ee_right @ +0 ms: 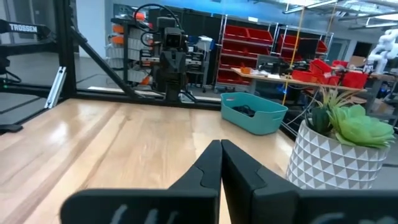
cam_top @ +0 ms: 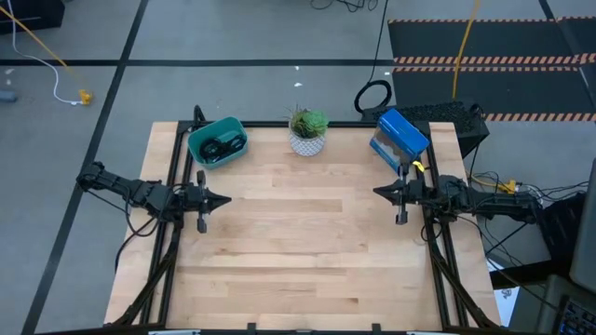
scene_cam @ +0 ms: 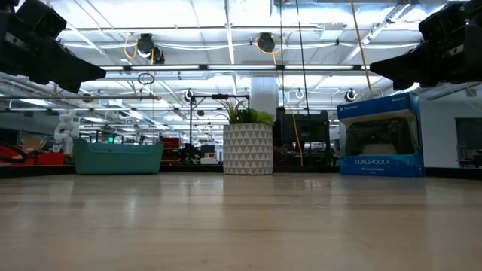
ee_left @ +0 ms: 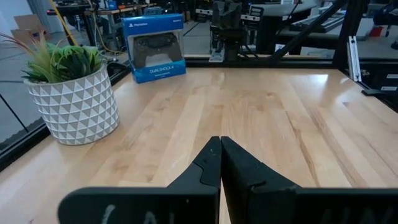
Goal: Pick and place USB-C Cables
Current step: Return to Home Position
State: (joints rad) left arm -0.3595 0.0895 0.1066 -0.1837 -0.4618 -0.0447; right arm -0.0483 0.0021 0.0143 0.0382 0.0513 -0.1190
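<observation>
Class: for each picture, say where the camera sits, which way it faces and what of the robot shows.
High: overhead, looking down on the table; left arm, right arm.
Low: tabletop height, facing the plant pot; arms at upper corners.
Left wrist: on left arm, facing the DualShock box; own shut jaws.
Right wrist: on right arm, facing the teal bin; own shut jaws.
Shared: all show the plant pot.

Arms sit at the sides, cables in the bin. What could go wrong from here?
The blue controller box stands close to the right hand; a swing toward the back edge might knock it. Only dark cables show in the teal bin; the purple one cannot be made out, so the count is unconfirmed. The left hand waits at the left side.
</observation>
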